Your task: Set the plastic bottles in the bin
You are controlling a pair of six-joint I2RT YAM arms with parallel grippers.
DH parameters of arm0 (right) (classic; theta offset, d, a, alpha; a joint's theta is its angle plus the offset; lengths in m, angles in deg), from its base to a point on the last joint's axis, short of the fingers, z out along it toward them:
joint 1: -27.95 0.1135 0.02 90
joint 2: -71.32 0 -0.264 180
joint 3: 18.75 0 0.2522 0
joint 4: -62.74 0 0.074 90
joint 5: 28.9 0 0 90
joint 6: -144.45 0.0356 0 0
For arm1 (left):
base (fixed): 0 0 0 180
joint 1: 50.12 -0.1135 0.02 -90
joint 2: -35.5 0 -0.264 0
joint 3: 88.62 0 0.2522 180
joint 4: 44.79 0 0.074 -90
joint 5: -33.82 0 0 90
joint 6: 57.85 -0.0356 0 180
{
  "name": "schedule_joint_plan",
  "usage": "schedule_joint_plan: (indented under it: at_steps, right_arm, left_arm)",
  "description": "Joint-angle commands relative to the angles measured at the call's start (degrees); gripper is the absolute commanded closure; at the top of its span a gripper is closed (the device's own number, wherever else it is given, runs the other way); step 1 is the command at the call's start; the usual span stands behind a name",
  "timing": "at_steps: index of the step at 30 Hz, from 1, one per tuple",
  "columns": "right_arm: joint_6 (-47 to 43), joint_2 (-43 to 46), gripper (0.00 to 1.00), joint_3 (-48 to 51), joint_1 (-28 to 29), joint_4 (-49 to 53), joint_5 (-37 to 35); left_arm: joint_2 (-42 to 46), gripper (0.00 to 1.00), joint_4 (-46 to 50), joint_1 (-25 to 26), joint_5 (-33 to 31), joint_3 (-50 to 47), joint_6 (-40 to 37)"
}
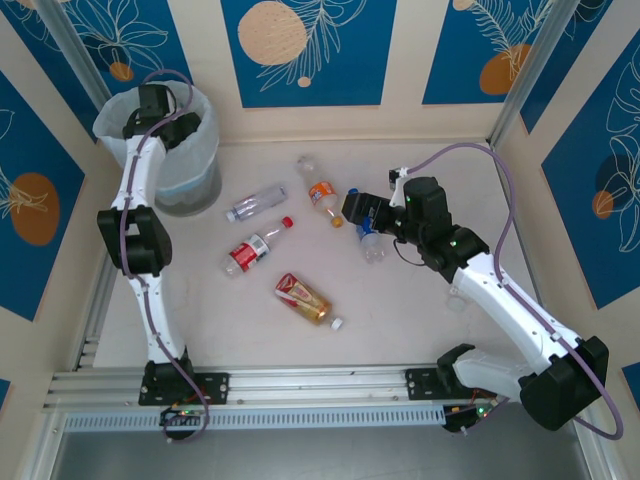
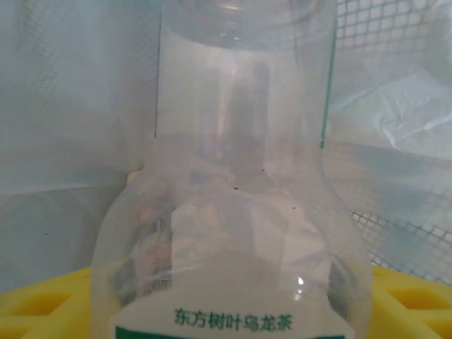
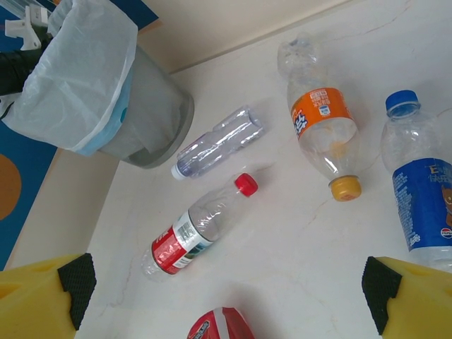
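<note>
My left gripper (image 1: pixel 160 105) hangs inside the mouth of the bin (image 1: pixel 190 150), a grey basket with a white liner (image 2: pixel 63 92). A clear bottle with a green-edged label (image 2: pixel 240 212) stands between its yellow fingers (image 2: pixel 42 311); contact with the pads is not visible. Lying on the table are a white-capped clear bottle (image 1: pixel 255 203), a red-label bottle (image 1: pixel 255 248), an orange-label bottle (image 1: pixel 322 193), a red-yellow one (image 1: pixel 303 298) and a blue-label one (image 1: pixel 370 240). My right gripper (image 3: pixel 226 286) hovers open above the table, near the blue-label bottle (image 3: pixel 420 198), holding nothing.
The bin (image 3: pixel 152 106) stands in the far left corner against the blue and cream walls. The red-label bottle (image 3: pixel 191 233) and the orange-label bottle (image 3: pixel 321 127) lie ahead of the right gripper. A metal rail (image 1: pixel 320 385) runs along the near edge.
</note>
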Motion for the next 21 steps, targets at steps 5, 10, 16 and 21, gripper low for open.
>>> schedule_joint_plan:
  at_steps: [5, 10, 16, 21]
  right_arm:
    - [-0.07, -0.37, 0.01, -1.72, -0.08, 1.22, -0.93]
    - [0.02, -0.63, 0.01, -1.72, -0.08, 1.25, -1.01]
    - [-0.04, -0.81, 0.01, -1.67, -0.08, 1.48, -1.17]
    - [-0.15, -0.81, 0.01, -1.64, -0.08, 1.83, -1.47]
  left_arm:
    - [0.24, 0.17, 1.60, -0.37, -0.93, 2.81, -0.20]
    - [1.60, 0.13, 0.99, -0.34, -0.18, 2.83, -0.73]
    - [3.56, 0.06, -0.09, -0.29, 0.73, 2.90, -1.22]
    - [5.91, 0.01, -1.65, -0.37, 0.84, 2.88, -1.88]
